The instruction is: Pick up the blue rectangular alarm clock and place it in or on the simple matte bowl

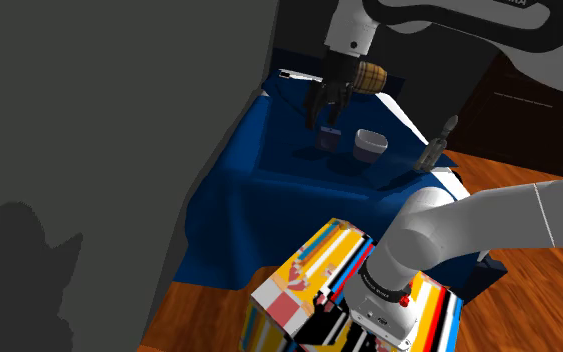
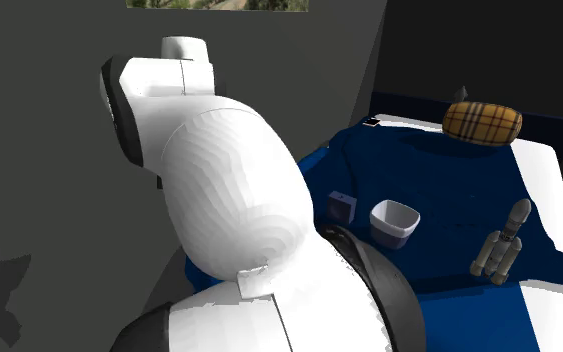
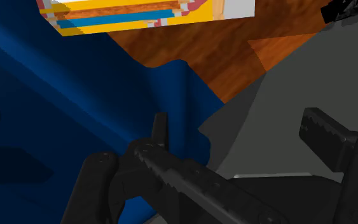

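Observation:
The alarm clock (image 1: 329, 139) is a small blue box standing on the blue cloth (image 1: 269, 200). Just to its right in the shoulder view sits the bowl (image 1: 371, 145), white with a dark lower part. My black gripper (image 1: 325, 121) hangs near the grey wall, away from the clock, with its fingers spread and nothing between them. In the second exterior view the clock (image 2: 342, 207) and the bowl (image 2: 394, 222) stand side by side, close to the big white arm link. In the wrist view the gripper (image 3: 241, 137) is open over the blue cloth (image 3: 56, 114) and the grey wall.
A plaid cushion (image 2: 482, 122) lies at the far end of the cloth. A grey toy rocket (image 2: 504, 245) lies beyond the bowl near the cloth's edge. A dark grey wall (image 1: 99, 150) borders the surface closely. The colourful stand (image 1: 319, 290) rests on wooden floor (image 1: 529, 290).

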Controlling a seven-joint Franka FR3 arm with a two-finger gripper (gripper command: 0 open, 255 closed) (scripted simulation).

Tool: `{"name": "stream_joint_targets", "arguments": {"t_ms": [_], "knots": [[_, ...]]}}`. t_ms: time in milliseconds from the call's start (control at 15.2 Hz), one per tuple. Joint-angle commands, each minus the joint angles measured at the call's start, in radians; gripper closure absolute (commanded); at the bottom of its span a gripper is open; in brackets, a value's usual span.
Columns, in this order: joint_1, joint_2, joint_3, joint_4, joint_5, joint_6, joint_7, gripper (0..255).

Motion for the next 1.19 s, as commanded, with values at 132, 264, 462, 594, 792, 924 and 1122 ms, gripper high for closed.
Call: {"name": "stream_joint_targets", "arguments": {"t_ms": [132, 264, 462, 594, 792, 924, 1122], "knots": [[-0.009, 0.002, -0.04, -0.027, -0.033, 0.024, -0.061, 0], [-0.018, 0.009, -0.082, -0.048, -0.067, 0.05, -0.122, 0], [-0.033, 0.032, -0.144, -0.071, -0.116, 0.094, -0.213, 0], [-0.042, 0.055, -0.185, -0.079, -0.147, 0.125, -0.272, 0], [-0.055, 0.101, -0.248, -0.082, -0.189, 0.175, -0.361, 0], [-0.062, 0.138, -0.289, -0.076, -0.213, 0.21, -0.419, 0], [-0.069, 0.205, -0.352, -0.058, -0.242, 0.264, -0.507, 0]]}}
